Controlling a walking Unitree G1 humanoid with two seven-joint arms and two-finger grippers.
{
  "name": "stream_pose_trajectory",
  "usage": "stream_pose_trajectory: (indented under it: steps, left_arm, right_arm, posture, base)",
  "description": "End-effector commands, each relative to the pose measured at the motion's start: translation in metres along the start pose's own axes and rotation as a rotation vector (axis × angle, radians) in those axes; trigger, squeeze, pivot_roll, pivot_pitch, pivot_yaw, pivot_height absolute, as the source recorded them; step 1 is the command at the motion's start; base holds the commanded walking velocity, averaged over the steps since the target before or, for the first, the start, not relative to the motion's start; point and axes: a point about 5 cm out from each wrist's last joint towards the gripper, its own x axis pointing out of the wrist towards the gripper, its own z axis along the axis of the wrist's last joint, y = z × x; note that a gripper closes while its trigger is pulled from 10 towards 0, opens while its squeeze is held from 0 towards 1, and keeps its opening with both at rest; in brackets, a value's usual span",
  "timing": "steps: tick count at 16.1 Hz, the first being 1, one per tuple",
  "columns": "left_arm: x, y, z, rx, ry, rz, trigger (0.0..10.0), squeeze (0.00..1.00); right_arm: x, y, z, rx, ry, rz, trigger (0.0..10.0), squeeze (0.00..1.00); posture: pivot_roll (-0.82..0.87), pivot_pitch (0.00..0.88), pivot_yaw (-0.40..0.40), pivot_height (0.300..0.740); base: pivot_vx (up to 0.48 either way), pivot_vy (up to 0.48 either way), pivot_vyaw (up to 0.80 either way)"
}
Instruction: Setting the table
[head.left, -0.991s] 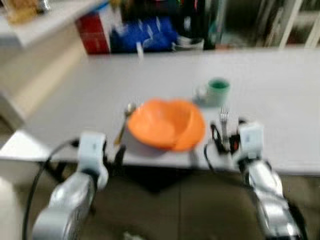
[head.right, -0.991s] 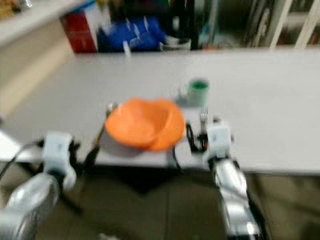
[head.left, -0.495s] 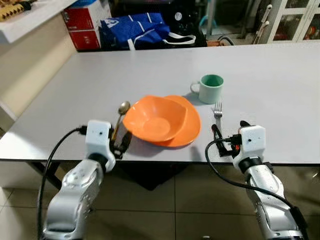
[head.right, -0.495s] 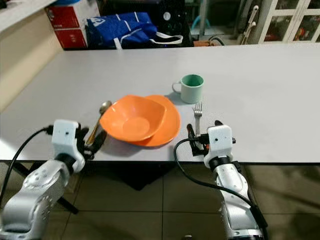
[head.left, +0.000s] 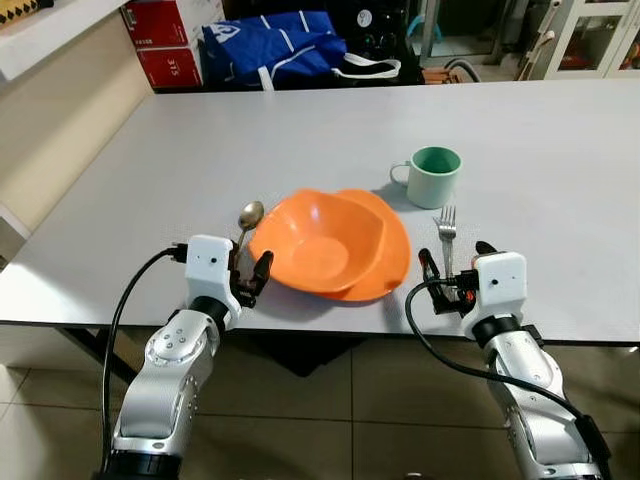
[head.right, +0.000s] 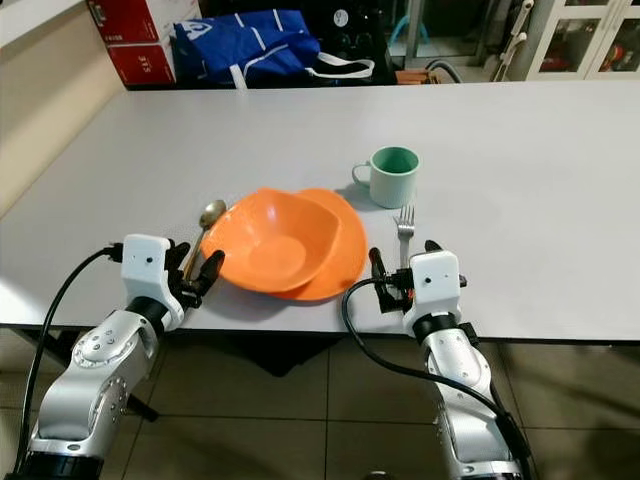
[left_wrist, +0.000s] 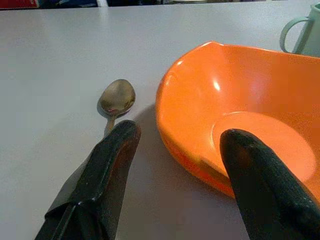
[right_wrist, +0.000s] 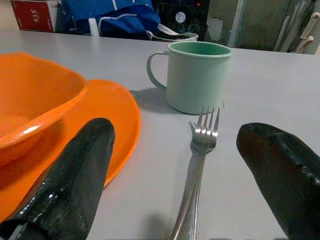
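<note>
An orange bowl (head.left: 318, 245) sits on an orange plate (head.left: 395, 255) near the front edge of the grey table (head.left: 250, 130). A spoon (head.left: 248, 215) lies left of the bowl. A fork (head.left: 446, 225) lies right of the plate, with a green mug (head.left: 434, 176) just behind it. My left gripper (head.left: 247, 270) is open at the table edge, one finger over the spoon's handle and the other by the bowl's rim (left_wrist: 240, 115). My right gripper (head.left: 452, 262) is open, its fingers on either side of the fork's handle (right_wrist: 200, 150). Neither holds anything.
A blue bag (head.left: 275, 45) and red boxes (head.left: 165, 50) stand beyond the table's far edge. A beige counter (head.left: 40, 130) runs along the left. Tiled floor (head.left: 340, 420) lies below the front edge. The table right of the mug and fork is bare.
The view was blurred a second ago and is sharp now, with a slight shift of the whole scene. My left gripper has edged a little toward the bowl. The right gripper keeps its place.
</note>
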Motion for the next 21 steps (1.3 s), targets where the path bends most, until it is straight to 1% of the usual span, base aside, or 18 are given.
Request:
stream_pose_trajectory:
  steps: [1, 3, 5, 8, 11, 13, 14, 17, 21]
  left_arm:
    - [-0.005, 0.001, -0.002, -0.016, -0.003, 0.022, 10.0, 0.00]
    - [-0.006, -0.004, -0.006, 0.000, -0.009, 0.010, 10.0, 0.00]
    - [-0.005, -0.005, -0.010, 0.018, -0.008, -0.001, 10.0, 0.00]
    - [0.002, -0.005, -0.010, 0.030, -0.012, -0.010, 10.0, 0.00]
    - [0.010, -0.012, -0.009, 0.034, -0.021, -0.032, 10.0, 0.00]
    - [0.014, -0.012, -0.010, 0.034, -0.015, -0.036, 10.0, 0.00]
    - [0.018, -0.013, -0.008, 0.033, -0.022, -0.044, 10.0, 0.00]
    - [0.023, -0.012, -0.001, 0.039, -0.043, -0.041, 10.0, 0.00]
    - [0.026, -0.011, 0.003, 0.045, -0.063, -0.039, 10.0, 0.00]
  right_arm:
    - [-0.003, 0.000, 0.001, -0.009, -0.001, -0.005, 10.0, 0.00]
    - [-0.003, 0.001, 0.005, 0.016, -0.014, 0.023, 10.0, 0.00]
    - [-0.004, 0.001, 0.007, 0.040, -0.018, 0.068, 10.0, 0.00]
    - [-0.007, -0.007, 0.007, 0.032, -0.005, 0.064, 10.0, 0.00]
    - [-0.011, -0.004, 0.008, 0.034, -0.003, 0.064, 10.0, 0.00]
    - [-0.014, -0.004, 0.008, 0.036, 0.001, 0.065, 10.0, 0.00]
    - [-0.016, -0.005, 0.008, 0.035, 0.005, 0.061, 10.0, 0.00]
    - [-0.018, -0.007, 0.007, 0.029, 0.012, 0.052, 10.0, 0.00]
    - [-0.019, -0.007, 0.007, 0.023, 0.014, 0.053, 10.0, 0.00]
  posture:
    - [-0.17, 0.040, 0.113, 0.740]
    - [-0.17, 0.041, 0.110, 0.740]
    - [-0.18, 0.038, 0.111, 0.740]
    - [-0.20, 0.030, 0.113, 0.740]
    - [-0.22, 0.025, 0.120, 0.740]
    - [-0.23, 0.023, 0.126, 0.740]
    - [-0.24, 0.021, 0.130, 0.740]
    - [-0.25, 0.016, 0.131, 0.740]
    - [-0.25, 0.010, 0.132, 0.740]
  base:
    - [0.000, 0.000, 0.00]
    - [0.000, 0.000, 0.00]
    - [0.000, 0.000, 0.00]
    - [0.000, 0.000, 0.00]
    - [0.000, 0.000, 0.00]
    - [0.000, 0.000, 0.00]
    - [0.000, 0.000, 0.00]
    - [0.000, 0.000, 0.00]
    - [0.000, 0.000, 0.00]
